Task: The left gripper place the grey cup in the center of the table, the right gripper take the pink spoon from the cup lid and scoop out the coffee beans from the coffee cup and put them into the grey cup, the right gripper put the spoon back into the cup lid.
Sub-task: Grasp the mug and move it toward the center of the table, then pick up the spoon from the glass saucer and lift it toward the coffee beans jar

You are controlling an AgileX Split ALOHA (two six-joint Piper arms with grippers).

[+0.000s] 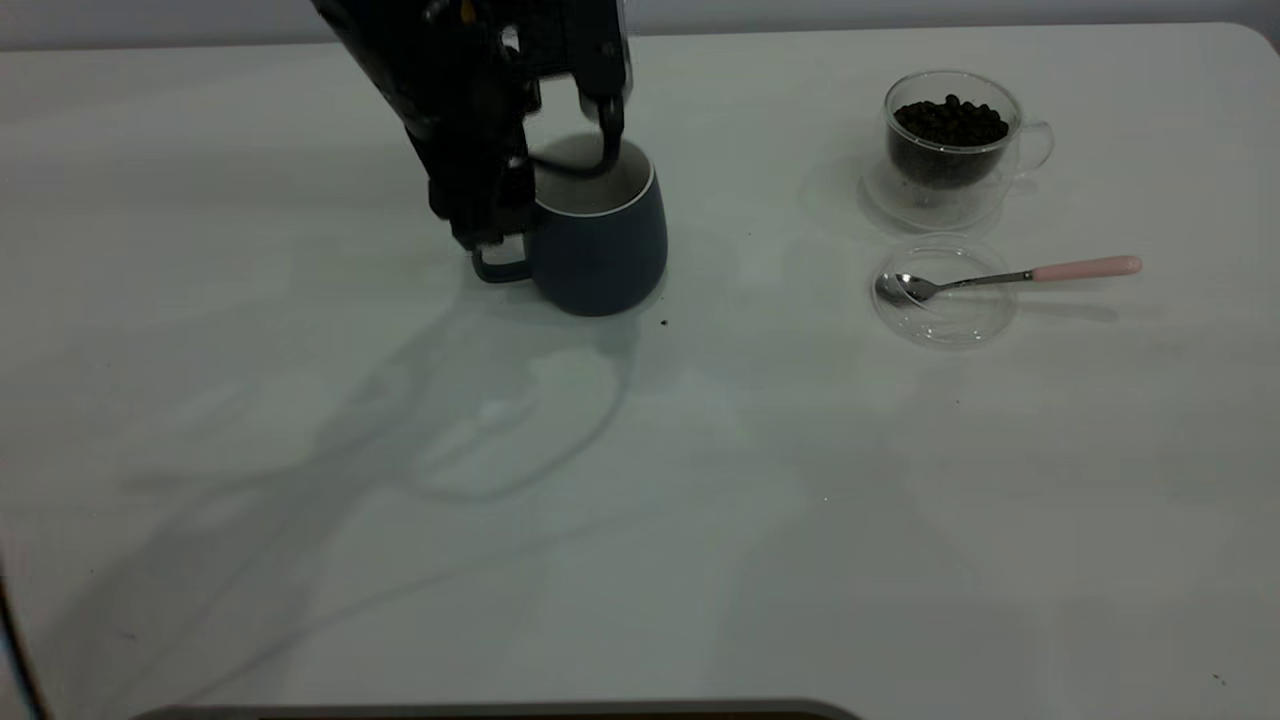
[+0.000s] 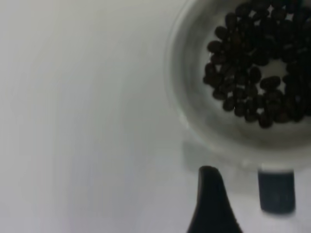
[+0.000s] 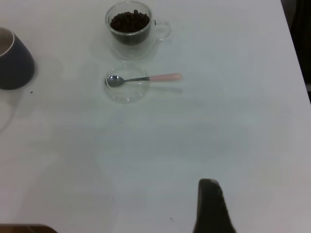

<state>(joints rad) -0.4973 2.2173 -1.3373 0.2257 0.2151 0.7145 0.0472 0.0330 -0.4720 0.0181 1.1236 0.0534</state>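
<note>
On the table [image 1: 300, 330], your left end effector [image 1: 560, 170] is open at the grey cup's rim; your right end effector's [image 3: 212, 206] opening I cannot tell; no writing is readable.

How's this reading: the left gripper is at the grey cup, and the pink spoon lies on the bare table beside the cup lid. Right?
Not quite. The exterior view shows the pink spoon with its bowl resting in the cup lid, not on the bare table. The left gripper is at the grey cup.
</note>
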